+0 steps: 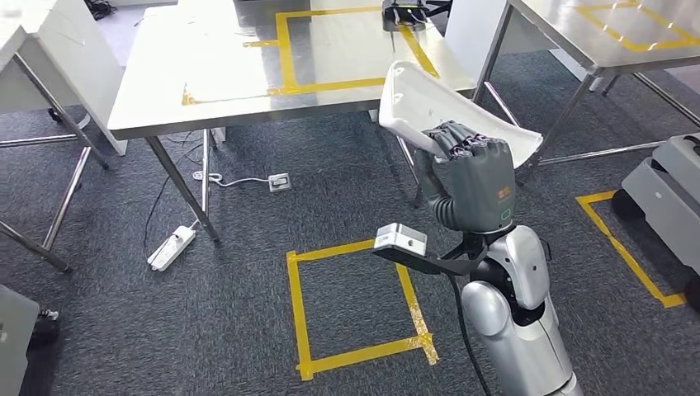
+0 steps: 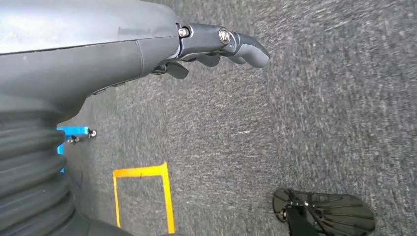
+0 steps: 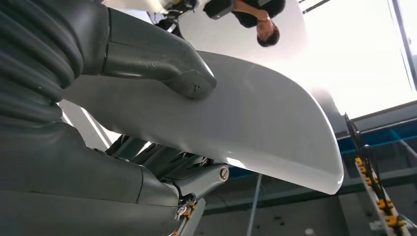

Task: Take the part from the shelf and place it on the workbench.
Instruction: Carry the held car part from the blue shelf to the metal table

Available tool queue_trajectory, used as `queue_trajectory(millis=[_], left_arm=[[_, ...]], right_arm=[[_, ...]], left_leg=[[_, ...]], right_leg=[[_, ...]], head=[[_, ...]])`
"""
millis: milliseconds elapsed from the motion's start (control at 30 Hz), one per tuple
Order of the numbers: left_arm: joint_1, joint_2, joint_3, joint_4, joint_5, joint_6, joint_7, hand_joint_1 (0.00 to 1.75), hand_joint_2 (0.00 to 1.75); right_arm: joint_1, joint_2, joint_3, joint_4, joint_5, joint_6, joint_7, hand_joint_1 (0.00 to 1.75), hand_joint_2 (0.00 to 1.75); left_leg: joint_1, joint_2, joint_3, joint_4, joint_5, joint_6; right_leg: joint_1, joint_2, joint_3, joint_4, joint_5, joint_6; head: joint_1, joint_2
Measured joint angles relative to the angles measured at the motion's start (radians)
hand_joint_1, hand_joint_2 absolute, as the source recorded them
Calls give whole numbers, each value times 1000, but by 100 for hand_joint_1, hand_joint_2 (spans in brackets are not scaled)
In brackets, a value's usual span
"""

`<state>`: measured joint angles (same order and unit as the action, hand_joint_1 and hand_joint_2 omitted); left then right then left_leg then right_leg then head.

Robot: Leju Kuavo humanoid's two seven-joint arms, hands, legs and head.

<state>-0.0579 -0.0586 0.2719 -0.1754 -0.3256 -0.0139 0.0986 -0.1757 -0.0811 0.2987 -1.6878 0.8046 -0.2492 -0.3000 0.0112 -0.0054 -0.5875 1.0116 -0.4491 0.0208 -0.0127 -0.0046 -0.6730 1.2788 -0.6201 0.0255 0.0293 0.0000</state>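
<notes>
The right robot hand grips the curved white plastic part raised just short of the steel surface, presumably to clear its edge; the left robot hand hangs empty, fingers loosely extended.

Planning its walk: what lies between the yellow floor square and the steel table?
Grey carpet with a small white socket box and its cable in the head view, yellow square to table.

text: none legible | right hand: small orange mark on its back, too small to read | floor: yellow tape squares, no lettering | surface: yellow tape outline, no lettering
</notes>
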Motion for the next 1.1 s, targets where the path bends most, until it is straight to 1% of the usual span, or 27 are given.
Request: queue_trajectory(millis=[33, 67, 133, 167, 200, 233, 267, 333, 367, 400, 467, 500, 533, 567, 600, 633, 667, 700, 733, 800, 867, 900, 933, 1000, 1033, 1067, 1100], left_arm=[[1, 0, 0, 0, -1, 0, 0, 0, 175], [2, -1, 0, 0, -2, 0, 0, 0, 175], [1, -1, 0, 0, -4, 0, 1, 0, 175], [0, -1, 0, -1, -5, 0, 1, 0, 175], [0, 0, 0, -1, -7, 0, 1, 0, 175], [-1, 0, 0, -1, -9, 0, 2, 0, 175], [-1, 0, 0, -1, -11, 0, 2, 0, 175], [0, 1, 0, -1, -12, -1, 3, 0, 175], [0, 1, 0, -1, -12, -2, 3, 0, 175], [-1, 1, 0, -1, -12, -2, 3, 0, 175], [-2, 1, 0, -1, -15, -3, 3, 0, 175], [-2, 2, 0, -1, -16, -4, 3, 0, 175], [-1, 3, 0, -1, -16, -5, 4, 0, 175], [-1, 4, 0, -1, -17, -6, 4, 0, 175], [-1, 5, 0, -1, -17, -6, 4, 0, 175], [-1, 7, 0, -1, -17, -6, 5, 0, 175], [-2, 8, 0, -1, -17, -7, 5, 0, 175], [-3, 10, 0, -1, -18, -7, 5, 0, 175], [-4, 11, 0, -1, -19, -7, 5, 0, 175], [-4, 12, 0, -1, -21, -8, 5, 0, 175], [-3, 13, 0, -1, -21, -8, 5, 0, 175], [-2, 13, 0, -1, -21, -9, 5, 0, 175], [-3, 14, 0, -1, -21, -9, 4, 0, 175], [-2, 15, 0, -1, -21, -10, 3, 0, 175], [-1, 14, 0, -1, -21, -11, 3, 0, 175], [1, 14, 0, 0, -21, -12, 3, 0, 175], [3, 14, 0, 0, -21, -13, 3, 0, 175]], right_arm=[[3, 0, 0, 2, -2, -3, -1, 175, 175], [4, 0, -1, 4, -5, -5, -2, 175, 175], [4, -1, -3, 6, -8, -7, -4, 175, 175], [5, -1, -5, 7, -9, -8, -6, 175, 175], [5, -1, -6, 7, -11, -8, -8, 175, 175], [6, -1, -7, 8, -14, -9, -11, 175, 175], [7, -2, -7, 9, -18, -9, -14, 175, 175], [7, -2, -8, 10, -26, -9, -21, 175, 175], [6, -2, -8, 11, -30, -9, -25, 175, 175], [6, -3, -9, 13, -32, -9, -27, 175, 175], [5, -3, -9, 20, -35, -9, -27, 175, 175], [6, -4, -10, 25, -36, -9, -27, 175, 175], [6, -4, -11, 29, -37, -8, -25, 175, 175], [6, -4, -13, 33, -39, -8, -24, 175, 175], [6, -4, -14, 36, -40, -7, -22, 175, 175], [6, -4, -16, 39, -41, -6, -21, 175, 175], [5, -5, -17, 42, -41, -5, -21, 175, 175], [4, -5, -18, 44, -42, -4, -21, 175, 175], [3, -6, -18, 46, -42, -3, -21, 175, 175], [2, -8, -18, 52, -44, -2, -21, 175, 175], [2, -10, -19, 58, -47, -1, -21, 175, 175], [1, -12, -19, 61, -49, -1, -21, 175, 175], [0, -14, -20, 65, -50, -1, -21, 175, 175], [3, -17, -20, 73, -51, -1, -21, 175, 175], [6, -17, -20, 76, -52, -1, -21, 175, 175], [9, -17, -20, 80, -52, -1, -21, 175, 175], [10, -18, -20, 82, -53, -1, -21, 175, 175]], left_leg=[[0, -8, -1, 2, 0, 0], [1, -14, -2, 6, -1, -2], [3, -25, -3, 14, -5, -8], [3, -29, -5, 19, -7, -15], [2, -33, -7, 22, -8, -22], [1, -35, -9, 22, -8, -29], [0, -36, -10, 20, -7, -37], [2, -32, -14, 18, -8, -49], [3, -25, -22, 33, -19, -54], [3, -17, -40, 71, -42, -57], [3, -5, -96, 198, -106, -61], [3, -3, -123, 259, -129, -62], [3, -3, -137, 291, -135, -62], [2, -2, -133, 285, -122, -59], [2, -1, -110, 241, -93, -55], [0, 1, -73, 171, -60, -48], [-3, 6, -38, 104, -39, -41], [-7, 9, -11, 53, -28, -34], [-11, 12, 4, 24, -26, -29], [-13, 10, 7, 11, -29, -20], [-8, 5, 16, 4, -29, -10], [-7, 2, 23, 3, -29, -5], [-5, 1, 29, 1, -30, -2], [-6, -2, 31, 3, -34, 2], [-6, -3, 33, 4, -38, 3], [-6, -4, 36, 6, -42, 2], [-5, -6, 42, 8, -48, 0]], right_leg=[[-1, 2, -14, 21, 4, 2], [-3, 2, -7, 1, 28, 3], [-8, 4, 50, -127, 97, 5], [-8, 7, 77, -188, 120, 4], [-8, 10, 93, -226, 131, 0], [-5, 12, 97, -241, 131, -5], [-2, 12, 94, -241, 132, -13], [-3, 10, 94, -246, 138, -28], [-4, 8, 95, -250, 141, -36], [-5, 6, 95, -253, 143, -42], [-3, 2, 95, -253, 143, -48], [-1, 0, 94, -253, 143, -49], [0, -1, 94, -252, 142, -50], [2, -2, 95, -252, 141, -51], [3, -3, 96, -252, 140, -50], [4, -3, 98, -251, 138, -49], [5, -4, 100, -251, 136, -47], [6, -5, 102, -251, 134, -42], [6, -6, 103, -253, 133, -37], [6, -8, 105, -249, 139, -23], [5, -7, 99, -227, 136, -12], [4, -5, 85, -199, 122, -7], [2, -4, 60, -153, 101, -3], [2, -2, -11, -35, 53, 5], [1, -2, -42, 7, 44, 7], [1, -1, -56, 15, 53, 7], [0, -2, -51, -15, 82, 7]], head=[[0, 0], [0, 0], [0, 0], [0, 0], [0, 0], [0, 0], [-1, 0], [-1, 0], [-2, 0], [-4, 0], [-6, 0], [-6, 0], [-6, 0], [-6, 0], [-6, 0], [-6, 0], [-6, 0], [-6, 0], [-6, 0], [-5, 0], [-5, 0], [-4, 0], [-4, 0], [-4, 0], [-4, 0], [-4, 0], [-4, 0]])
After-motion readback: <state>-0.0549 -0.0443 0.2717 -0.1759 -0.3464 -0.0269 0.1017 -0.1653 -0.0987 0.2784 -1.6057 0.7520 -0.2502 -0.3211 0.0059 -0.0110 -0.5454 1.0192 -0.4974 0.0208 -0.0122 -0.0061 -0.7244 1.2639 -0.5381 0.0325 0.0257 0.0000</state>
